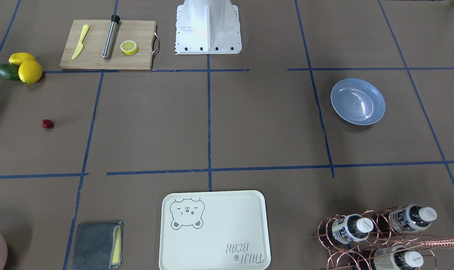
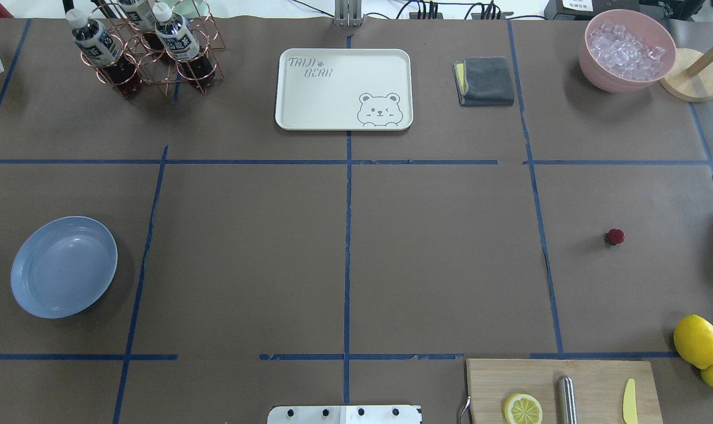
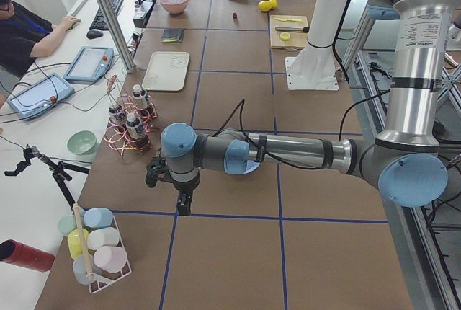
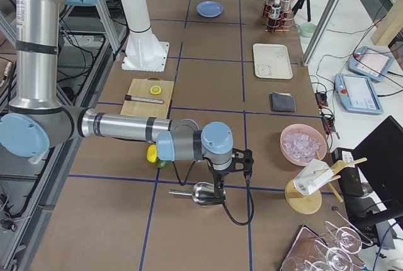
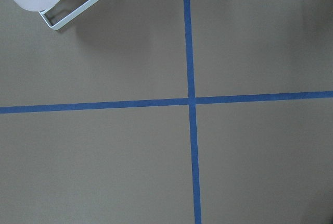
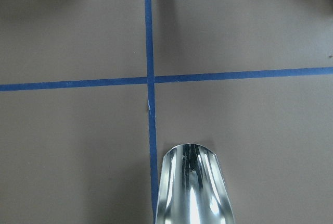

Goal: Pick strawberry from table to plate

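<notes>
The strawberry (image 1: 47, 123) (image 2: 614, 237) is a tiny dark red berry lying alone on the brown table (image 2: 439, 265), on the robot's right side. The light blue plate (image 1: 357, 101) (image 2: 63, 266) sits empty on the robot's left side, far from the berry. Neither gripper appears in the overhead or front views. My left gripper (image 3: 184, 207) hangs over the table's near end in the left side view, past the plate. My right gripper (image 4: 218, 190) hangs over the far right end beside a metal scoop (image 6: 192, 187). I cannot tell whether either is open or shut.
A cutting board (image 1: 107, 45) with a lemon half, yellow knife and metal rod lies near the robot's base. Lemons and an avocado (image 1: 24, 67) sit beside it. The bear tray (image 1: 214, 230), bottle rack (image 1: 377, 232), grey cloth (image 1: 97, 243) and ice bowl (image 2: 627, 50) line the far edge.
</notes>
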Robot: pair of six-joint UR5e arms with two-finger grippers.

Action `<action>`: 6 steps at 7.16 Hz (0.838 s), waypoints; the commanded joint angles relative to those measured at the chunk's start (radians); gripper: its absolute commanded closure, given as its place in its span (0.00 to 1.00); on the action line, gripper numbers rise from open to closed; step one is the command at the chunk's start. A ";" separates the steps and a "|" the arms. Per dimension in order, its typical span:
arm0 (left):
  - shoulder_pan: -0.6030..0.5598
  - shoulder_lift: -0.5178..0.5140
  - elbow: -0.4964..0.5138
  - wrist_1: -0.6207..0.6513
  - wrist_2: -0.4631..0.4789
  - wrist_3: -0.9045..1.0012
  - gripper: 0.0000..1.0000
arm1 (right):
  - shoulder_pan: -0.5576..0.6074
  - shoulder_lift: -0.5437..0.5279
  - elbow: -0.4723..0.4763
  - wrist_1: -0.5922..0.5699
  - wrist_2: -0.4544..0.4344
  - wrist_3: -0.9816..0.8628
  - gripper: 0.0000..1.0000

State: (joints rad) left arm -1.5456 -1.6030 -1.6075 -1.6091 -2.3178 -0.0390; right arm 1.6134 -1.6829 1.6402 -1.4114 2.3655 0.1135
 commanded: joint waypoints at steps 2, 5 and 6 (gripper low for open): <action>0.002 -0.011 -0.011 -0.002 -0.002 0.001 0.00 | -0.001 0.000 0.003 0.000 0.006 0.002 0.00; 0.028 0.012 -0.028 -0.097 -0.063 -0.045 0.00 | -0.004 0.009 0.007 -0.001 0.011 0.003 0.00; 0.063 0.053 -0.029 -0.214 -0.074 -0.143 0.00 | -0.006 0.009 0.009 -0.001 0.020 0.003 0.00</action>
State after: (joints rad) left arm -1.5144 -1.5869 -1.6388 -1.7110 -2.3688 -0.0940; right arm 1.6090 -1.6743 1.6475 -1.4122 2.3776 0.1164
